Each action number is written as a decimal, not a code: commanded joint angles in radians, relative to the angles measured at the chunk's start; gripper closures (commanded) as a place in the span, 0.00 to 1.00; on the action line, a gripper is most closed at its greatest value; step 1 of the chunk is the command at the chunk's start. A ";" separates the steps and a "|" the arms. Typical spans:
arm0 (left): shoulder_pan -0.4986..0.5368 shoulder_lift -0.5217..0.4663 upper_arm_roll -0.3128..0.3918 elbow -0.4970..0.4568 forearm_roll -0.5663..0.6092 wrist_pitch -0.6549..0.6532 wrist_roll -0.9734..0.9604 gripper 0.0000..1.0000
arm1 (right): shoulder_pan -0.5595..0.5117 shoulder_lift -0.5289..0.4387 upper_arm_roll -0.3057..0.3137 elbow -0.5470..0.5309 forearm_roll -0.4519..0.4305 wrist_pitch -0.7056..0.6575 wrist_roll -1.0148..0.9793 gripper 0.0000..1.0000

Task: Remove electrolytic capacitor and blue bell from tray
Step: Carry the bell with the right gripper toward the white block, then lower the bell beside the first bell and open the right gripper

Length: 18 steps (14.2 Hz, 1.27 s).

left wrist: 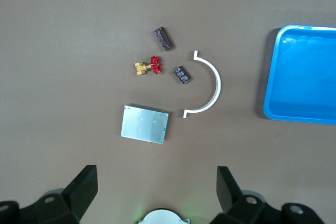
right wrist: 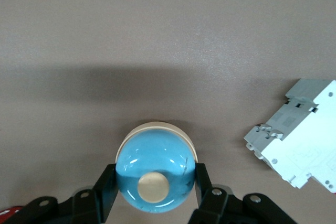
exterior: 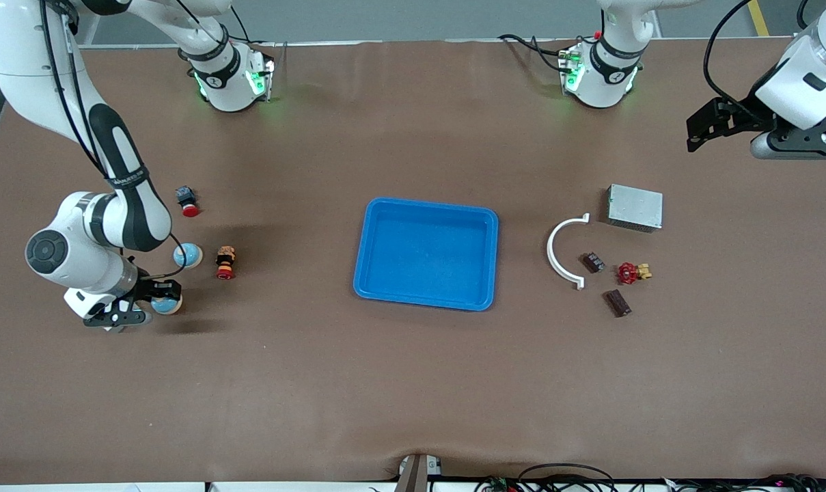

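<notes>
1. Front view: a blue tray point(exterior: 426, 253) sits at the middle of the brown table point(exterior: 413, 383). At the right arm's end, the right gripper point(exterior: 154, 302) is down at the table with its fingers pressed against a blue bell point(exterior: 167, 304). A second blue bell point(exterior: 188, 255) rests just beside it, farther from the camera, with a red-and-yellow push button point(exterior: 225, 263) next to that and a smaller red-capped switch point(exterior: 187, 200) farther still. At the left arm's end, the left gripper point(exterior: 710, 124) hangs in the air near the table's edge, jaws spread wide and empty. Below it in the view lie a silver metal box point(exterior: 635, 207), a white curved bracket point(exterior: 564, 251), a dark capacitor point(exterior: 594, 262), a second dark capacitor point(exterior: 617, 303) nearer the camera, and a red-handled brass valve point(exterior: 632, 272).

2. Left wrist view: both black fingers point(left wrist: 84, 187) stand well apart over bare table. The silver metal box point(left wrist: 145, 124), white curved bracket point(left wrist: 208, 84), both capacitors point(left wrist: 181, 74) point(left wrist: 163, 39), valve point(left wrist: 149, 66) and a corner of the blue tray point(left wrist: 302, 72) all lie untouched.

3. Right wrist view: the right gripper point(right wrist: 155, 184) clamps the blue bell point(right wrist: 155, 171), one finger on each side of its dome, cream button on top. A white circuit breaker point(right wrist: 296, 139) lies near the bell, apart from it.
</notes>
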 commanded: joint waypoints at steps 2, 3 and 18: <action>0.011 -0.026 -0.009 -0.016 0.025 -0.008 0.018 0.00 | -0.023 -0.034 0.024 -0.040 0.000 0.019 -0.001 1.00; 0.011 -0.026 -0.007 -0.016 0.025 -0.008 0.018 0.00 | -0.023 -0.034 0.024 -0.040 0.000 0.023 -0.001 1.00; 0.011 -0.028 -0.007 -0.019 0.031 -0.016 0.021 0.00 | -0.020 0.003 0.026 -0.038 0.002 0.076 0.006 1.00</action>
